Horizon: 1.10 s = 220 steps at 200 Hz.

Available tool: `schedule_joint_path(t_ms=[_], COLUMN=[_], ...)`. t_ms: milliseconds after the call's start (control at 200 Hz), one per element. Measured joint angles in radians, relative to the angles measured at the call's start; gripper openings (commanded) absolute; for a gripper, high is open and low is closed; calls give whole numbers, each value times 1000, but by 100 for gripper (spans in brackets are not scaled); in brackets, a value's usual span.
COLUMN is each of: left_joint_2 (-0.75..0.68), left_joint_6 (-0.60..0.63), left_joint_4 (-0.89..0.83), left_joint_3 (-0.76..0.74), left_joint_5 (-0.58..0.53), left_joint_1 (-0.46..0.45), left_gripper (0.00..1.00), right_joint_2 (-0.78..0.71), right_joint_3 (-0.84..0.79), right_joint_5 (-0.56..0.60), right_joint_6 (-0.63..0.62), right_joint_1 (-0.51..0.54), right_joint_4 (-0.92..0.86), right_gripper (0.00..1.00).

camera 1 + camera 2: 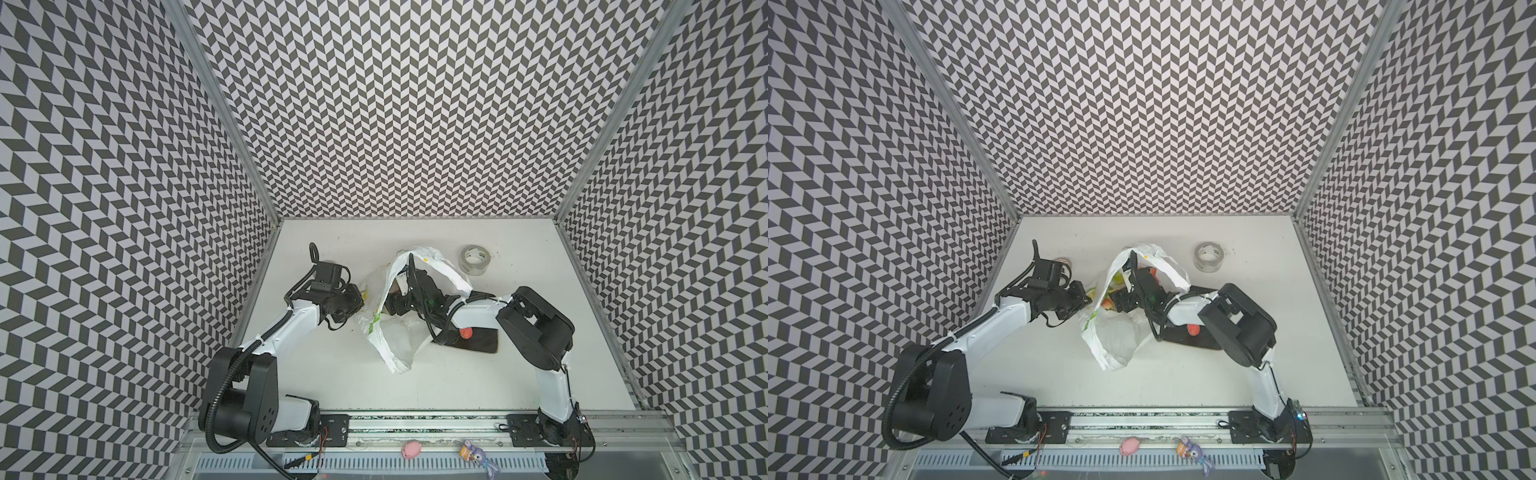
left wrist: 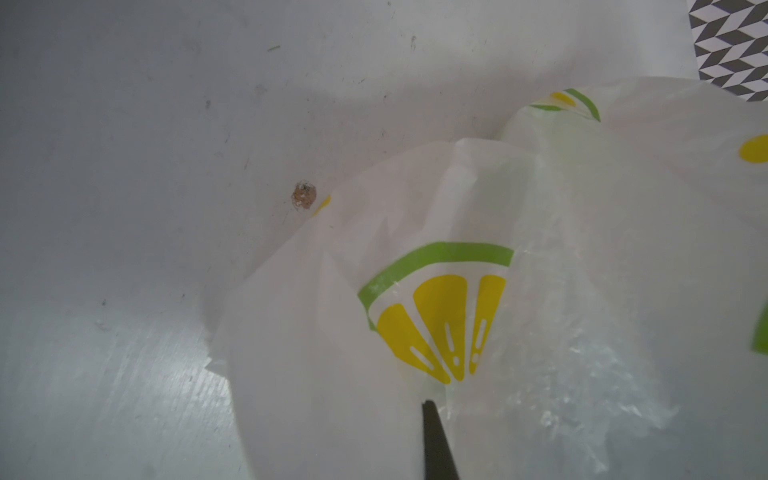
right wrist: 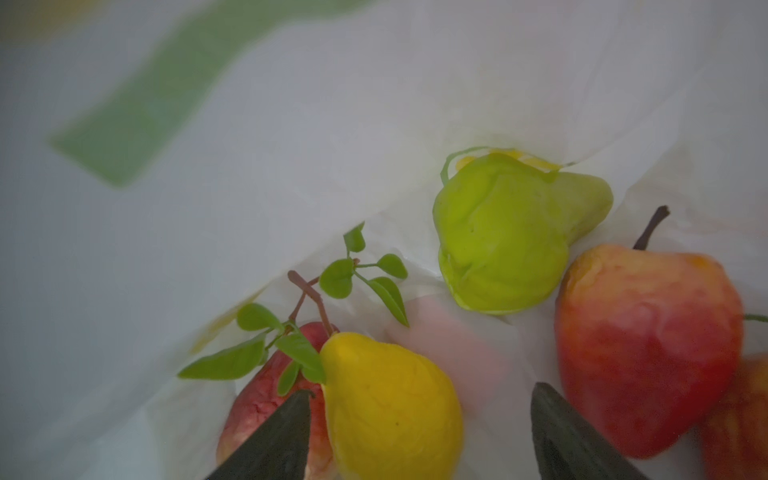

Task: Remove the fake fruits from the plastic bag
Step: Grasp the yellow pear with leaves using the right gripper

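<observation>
1. In both top views the plastic bag (image 1: 395, 345) (image 1: 1111, 345) lies mid-table. Its long axis runs from the near edge toward the back wall, with the mouth toward the far end. The left gripper (image 1: 360, 306) is clenched on the bag's left rim, probably to hold the mouth wide. The right gripper (image 1: 392, 306) reaches inside under a handle loop. One red fruit (image 1: 466, 332) is already out, on the dark tray (image 1: 482, 347) partly under the right forearm. A tape roll (image 1: 475, 258) stands apart, farther back.
2. In the left wrist view the closed fingertips (image 2: 433, 440) pinch thin film beside a printed lemon slice. No fruit shows here.
3. In the right wrist view the jaws stand apart and grasp nothing. They straddle the yellow fruit (image 3: 390, 407), one finger at its side and the other clear of it.
   - Its tapered, leafy stem end points away from the gripper, and its long axis lies roughly along the reach. That should suit a squeeze across its width.
   - The green fruit (image 3: 507, 249) and red-orange fruit (image 3: 648, 353) lie just beyond, the green one's narrow end pointing right.
   - A dark red fruit (image 3: 257, 403) hides behind the yellow one.
</observation>
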Motion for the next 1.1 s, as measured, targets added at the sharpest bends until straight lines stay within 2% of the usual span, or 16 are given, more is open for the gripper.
schedule_joint_path(t_ms=[391,626,866,1101], left_joint_2=[45,43,16,-57], left_joint_6=[36,36,21,-77], left_joint_4=[-9,-21,-23,-19], left_joint_3=[3,6,6,-8], left_joint_5=[-4,-24,-40,-85], left_joint_1=[0,0,0,0], left_gripper=[0,0,0,0], right_joint_2=[123,150,148,49], right_joint_3=[102,130,129,34], right_joint_5=[-48,-54,-57,-43], right_joint_6=[-76,-113,-142,-134], right_joint_1=[-2,-2,2,17], right_joint_4=[3,-1,-6,-29], right_gripper=[81,65,42,38])
